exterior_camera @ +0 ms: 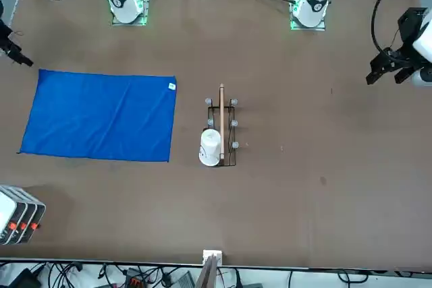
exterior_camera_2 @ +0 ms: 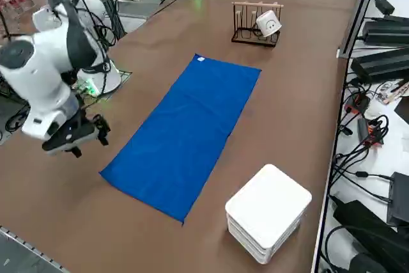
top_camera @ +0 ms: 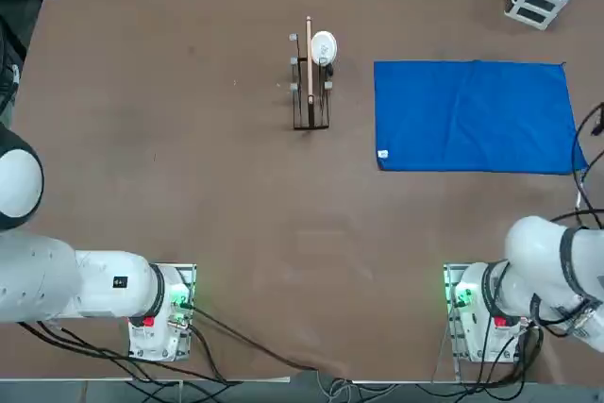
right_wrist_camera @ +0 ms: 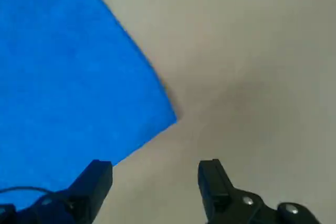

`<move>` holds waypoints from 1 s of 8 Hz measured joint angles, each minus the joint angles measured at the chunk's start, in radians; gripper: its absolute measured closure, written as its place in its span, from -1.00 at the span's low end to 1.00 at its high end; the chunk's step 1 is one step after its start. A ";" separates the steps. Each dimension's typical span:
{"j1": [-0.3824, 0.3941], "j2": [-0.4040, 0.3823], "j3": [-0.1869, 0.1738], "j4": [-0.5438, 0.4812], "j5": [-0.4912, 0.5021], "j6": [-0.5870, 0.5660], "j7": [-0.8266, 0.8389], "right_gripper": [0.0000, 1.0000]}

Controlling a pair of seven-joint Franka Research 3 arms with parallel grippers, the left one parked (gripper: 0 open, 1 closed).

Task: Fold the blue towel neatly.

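- The blue towel (exterior_camera_2: 185, 132) is lying flat and unfolded on the bench (exterior_camera_2: 287, 81), right of the wooden rack (top_camera: 310, 92) in the overhead view.
- My right gripper (exterior_camera_2: 71, 137) is hovering above the towel's near outer corner, fingers spread wide, empty, presumably to pinch that corner for the first fold.

We see even, bright overhead light with soft shadows. The wrist view is blurred only in the background: just ahead of the right gripper (right_wrist_camera: 155, 174) lies a faint shadow on the table (right_wrist_camera: 252, 51).
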 joint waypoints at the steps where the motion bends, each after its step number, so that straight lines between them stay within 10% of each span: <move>1: -0.017 0.053 0.000 0.000 0.000 0.055 -0.007 -1.00; 8: -0.044 0.206 0.005 0.009 0.025 0.209 -0.005 -0.98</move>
